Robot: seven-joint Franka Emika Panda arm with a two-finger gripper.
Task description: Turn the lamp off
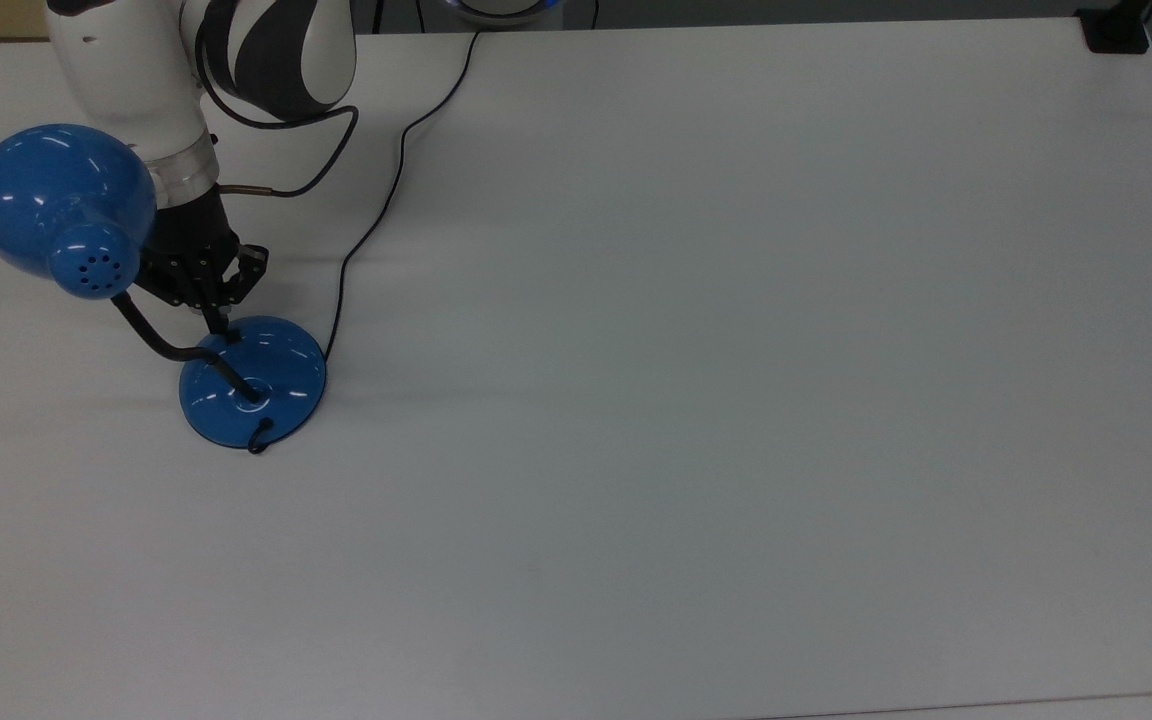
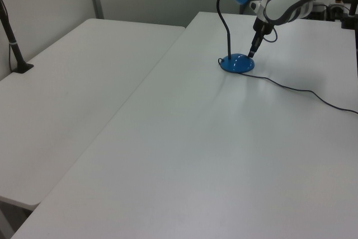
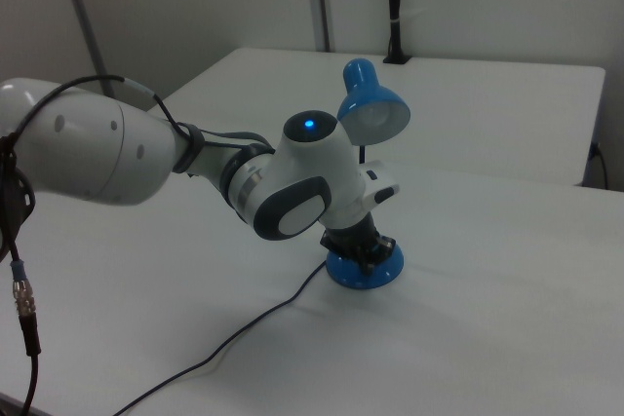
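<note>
Currently fingers (image 1: 219, 322) together, tip down, pressed on rim side of lamp (image 1: 252, 386) base, at spot facing arm; we read contact as on switch, switch itself hidden under tip. Gripper (image 2: 252, 52) comes in steeply from above. Lamp stands at top view's left on white surface (image 1: 736, 350); gooseneck (image 1: 151, 335) leans to top view's left, shade (image 1: 61, 208) just beside wrist. We see no glow under shade (image 3: 375, 109), so we judge press done; retreat path straight up, clear of shade. Cord (image 1: 376, 220) runs away toward far edge.
</note>
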